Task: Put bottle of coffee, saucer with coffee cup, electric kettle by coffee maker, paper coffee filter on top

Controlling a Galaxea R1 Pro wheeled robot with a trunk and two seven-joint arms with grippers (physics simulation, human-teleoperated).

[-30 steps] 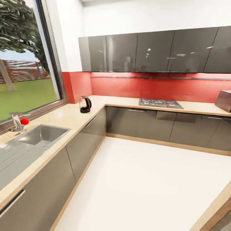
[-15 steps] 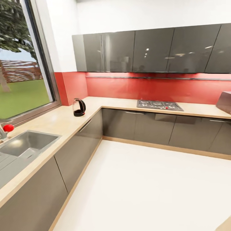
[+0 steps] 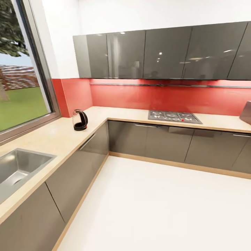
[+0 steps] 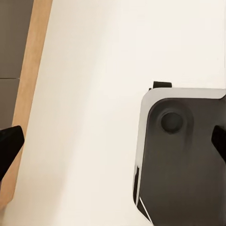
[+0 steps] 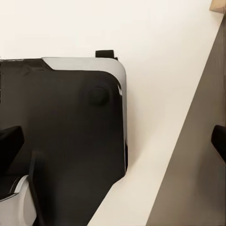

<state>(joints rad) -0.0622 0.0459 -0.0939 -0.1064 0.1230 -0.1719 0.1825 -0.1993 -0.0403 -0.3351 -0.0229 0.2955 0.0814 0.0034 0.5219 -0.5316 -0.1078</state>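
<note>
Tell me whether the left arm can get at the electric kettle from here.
Probably not yet. The electric kettle stands far off on the countertop near the corner, and the left gripper points down at the floor beside the robot's base.

In front of me an L-shaped bench with a pale wood-coloured top runs along two walls. Below it stand glossy grey cabinets with slim handles. A steel sink is set into the near run, under a large window that looks out on grass, a tree and a fence. A gas hob sits in the far run. Behind it I see a red backsplash, and above that a row of dark glossy wall cabinets with ceiling lights reflected in them. The upper wall is white and the floor is plain off-white.
</note>
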